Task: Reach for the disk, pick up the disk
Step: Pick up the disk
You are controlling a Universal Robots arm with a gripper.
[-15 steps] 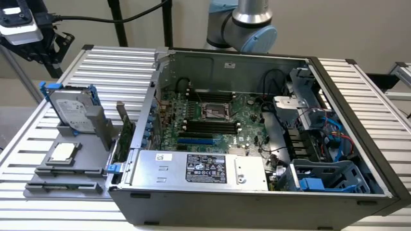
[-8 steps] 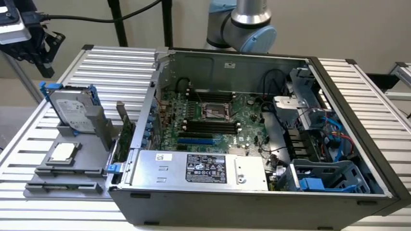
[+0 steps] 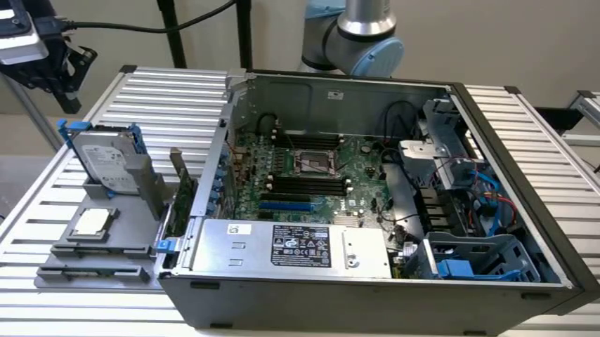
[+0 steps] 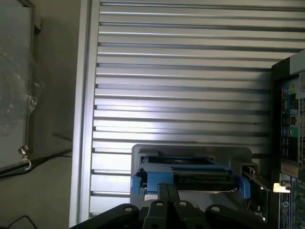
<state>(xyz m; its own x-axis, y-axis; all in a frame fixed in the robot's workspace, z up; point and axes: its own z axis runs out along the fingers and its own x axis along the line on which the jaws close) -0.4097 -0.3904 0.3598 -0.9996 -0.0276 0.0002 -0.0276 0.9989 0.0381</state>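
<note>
The disk (image 3: 105, 160) stands on edge in a grey holder (image 3: 126, 188) on the slatted table, at the exterior view's left of the open computer case. It is silver-grey with a white label and a blue carrier frame. My gripper (image 3: 67, 104) hangs above and behind it, well clear of its top edge. In the wrist view I look down on the disk's (image 4: 190, 172) blue-framed top edge, just beyond my gripper (image 4: 168, 187). The black fingers (image 4: 164, 195) sit together with nothing between them.
A small square CPU chip (image 3: 92, 222) lies on a grey stand in front of the disk. The open computer case (image 3: 375, 175) with its motherboard and silver power supply (image 3: 291, 246) fills the middle. Its side wall (image 4: 288, 119) stands close beside the disk holder.
</note>
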